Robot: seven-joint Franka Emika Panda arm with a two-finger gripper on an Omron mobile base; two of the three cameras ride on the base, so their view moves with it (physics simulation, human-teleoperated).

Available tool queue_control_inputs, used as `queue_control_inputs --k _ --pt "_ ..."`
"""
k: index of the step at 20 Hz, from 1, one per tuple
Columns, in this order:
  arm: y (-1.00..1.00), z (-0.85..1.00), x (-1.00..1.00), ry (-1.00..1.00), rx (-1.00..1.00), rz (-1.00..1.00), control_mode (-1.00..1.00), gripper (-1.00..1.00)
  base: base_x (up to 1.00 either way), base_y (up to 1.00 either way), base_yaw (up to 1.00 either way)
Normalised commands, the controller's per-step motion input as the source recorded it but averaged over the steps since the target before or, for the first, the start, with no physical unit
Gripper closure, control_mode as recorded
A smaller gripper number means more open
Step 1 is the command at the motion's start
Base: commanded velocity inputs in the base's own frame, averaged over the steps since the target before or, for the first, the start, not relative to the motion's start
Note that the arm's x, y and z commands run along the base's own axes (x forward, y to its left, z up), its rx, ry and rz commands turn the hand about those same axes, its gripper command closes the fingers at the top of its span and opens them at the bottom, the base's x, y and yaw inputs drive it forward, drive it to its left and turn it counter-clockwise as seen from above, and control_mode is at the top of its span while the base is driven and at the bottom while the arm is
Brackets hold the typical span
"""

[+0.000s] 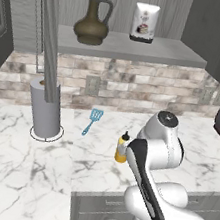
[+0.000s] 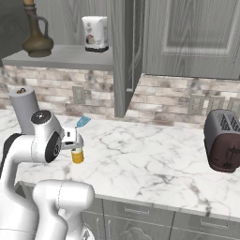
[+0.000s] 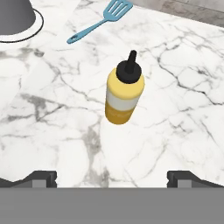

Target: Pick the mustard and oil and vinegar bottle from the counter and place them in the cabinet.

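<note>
Tool [image 3: 112, 177] spread wide | mustard [image 3: 124, 89] upright on counter [image 3: 183, 113], ahead of fingertips, untouched

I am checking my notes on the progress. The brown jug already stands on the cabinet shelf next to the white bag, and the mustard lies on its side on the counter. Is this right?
One thing is wrong: the mustard stands upright on the counter, nozzle up, as the hand view shows. The brown jug does stand on the cabinet shelf beside the white bag.
</note>
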Motion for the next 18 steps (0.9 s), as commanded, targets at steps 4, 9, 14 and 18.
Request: queue_control_inputs --k 4,9,14,18 --pt "-0.06 -0.26 0.16 -0.01 0.00 0.00 -1.00 -1.00 0.00 0.00 0.00" --pt "-0.03 -0.19 0.19 -0.05 0.00 0.00 -1.00 -1.00 0.00 0.00 0.00" --pt "0.00 -0.15 0.21 -0.06 0.00 0.00 -1.00 -1.00 0.00 0.00 0.00" --pt "0.00 -0.23 0.24 0.00 0.00 0.00 -1.00 -1.00 0.00 0.00 0.00"
